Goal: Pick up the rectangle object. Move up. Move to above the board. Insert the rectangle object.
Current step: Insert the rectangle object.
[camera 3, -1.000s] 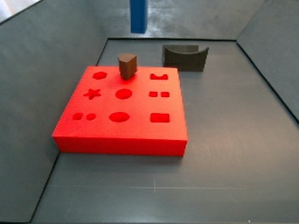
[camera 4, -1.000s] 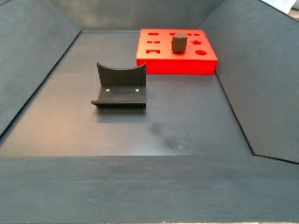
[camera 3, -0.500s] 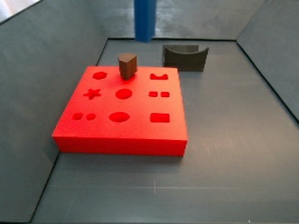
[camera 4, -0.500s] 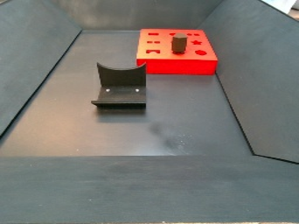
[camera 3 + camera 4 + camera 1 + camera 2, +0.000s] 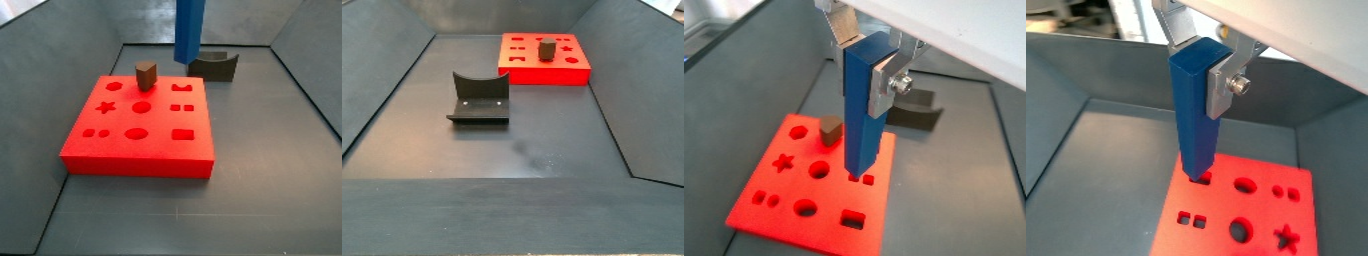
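Observation:
The rectangle object point(image 5: 865, 120), a slim blue bar, hangs upright with my gripper point(image 5: 865, 65) shut on its upper end; both wrist views show this, with the gripper point(image 5: 1200, 70) and the bar point(image 5: 1196, 130). In a side view only the bar point(image 5: 190, 30) shows, coming down from the top edge, high above the floor near the back wall. The red board point(image 5: 134, 160) lies flat with shaped holes. In both wrist views the bar's lower end lines up with small holes in the board point(image 5: 798, 183) point(image 5: 1213, 205), apart from it. The bar is out of view where the board point(image 5: 543, 72) sits far back.
A short brown block point(image 5: 144, 74) point(image 5: 828, 130) point(image 5: 547, 50) stands in a hole near the board's back edge. The dark fixture point(image 5: 214, 66) point(image 5: 918, 112) point(image 5: 478, 97) stands on the floor beside the board. Sloping grey walls enclose the floor.
In the side view the blue bar has moved to the right, and more of its length has come into view. The board, the brown block and the fixture have not moved.

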